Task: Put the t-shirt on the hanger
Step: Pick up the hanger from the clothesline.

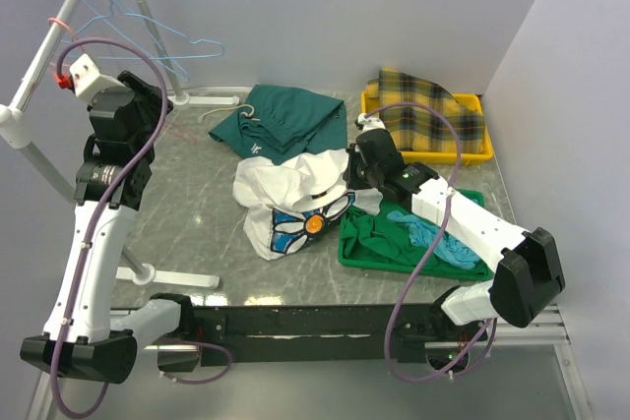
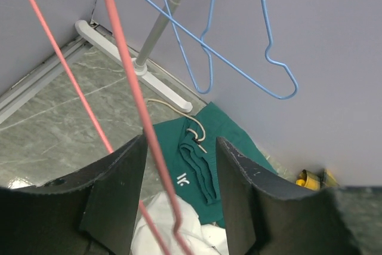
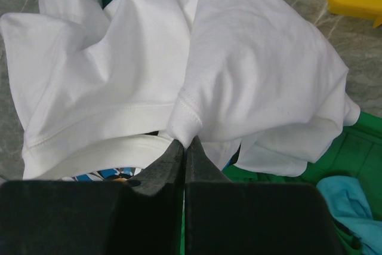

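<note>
Right jaws closed on the t-shirt (image 3: 239,58); left jaws wide around the hanger (image 2: 128,82).

The t-shirt lies crumpled mid-desk with its flower print on the near side. It sits just in front of the dark green garment (image 1: 285,115) and beside the green tray (image 1: 394,248). The right jaws pinch a fold of its white cloth tight. The left jaws are raised at the back-left corner near the blue hangers (image 2: 239,58), and the pink hanger's wire runs between them unclamped.
</note>
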Available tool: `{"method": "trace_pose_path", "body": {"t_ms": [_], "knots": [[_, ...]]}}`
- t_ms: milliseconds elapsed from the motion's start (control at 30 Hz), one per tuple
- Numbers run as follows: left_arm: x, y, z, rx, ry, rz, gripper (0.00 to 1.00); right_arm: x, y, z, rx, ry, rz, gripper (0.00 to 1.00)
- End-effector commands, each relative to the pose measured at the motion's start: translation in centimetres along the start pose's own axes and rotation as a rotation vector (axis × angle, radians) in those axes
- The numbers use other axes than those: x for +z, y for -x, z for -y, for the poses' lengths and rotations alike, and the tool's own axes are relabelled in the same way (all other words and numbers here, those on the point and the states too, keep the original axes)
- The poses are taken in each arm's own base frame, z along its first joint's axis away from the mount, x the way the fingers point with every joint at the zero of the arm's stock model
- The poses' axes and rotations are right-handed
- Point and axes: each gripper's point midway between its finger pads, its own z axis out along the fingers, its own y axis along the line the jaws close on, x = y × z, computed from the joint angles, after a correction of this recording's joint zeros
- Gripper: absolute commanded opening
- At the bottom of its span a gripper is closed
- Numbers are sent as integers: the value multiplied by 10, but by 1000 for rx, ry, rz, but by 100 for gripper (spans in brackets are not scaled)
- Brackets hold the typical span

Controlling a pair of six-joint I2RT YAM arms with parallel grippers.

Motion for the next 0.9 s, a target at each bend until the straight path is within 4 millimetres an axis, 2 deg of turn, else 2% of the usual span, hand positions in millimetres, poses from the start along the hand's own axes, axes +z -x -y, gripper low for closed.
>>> {"method": "trace_pose_path", "body": {"t_ms": [0, 200, 300, 533, 867], "knots": [[-1, 14, 14, -35, -70, 58, 54, -11, 23, -12, -14, 32, 57, 0], [4, 10, 20, -31, -101, 51, 41, -12, 26, -10, -17, 18, 60, 0], [3, 14, 25, -30, -121, 54, 32, -13, 26, -11, -14, 20, 60, 0], [-2, 27, 39, -22, -169, 65, 20, -12, 26, -12, -11, 23, 59, 0], [-12, 39, 51, -30, -216, 63, 14, -9, 26, -13, -10, 27, 56, 0]]}}
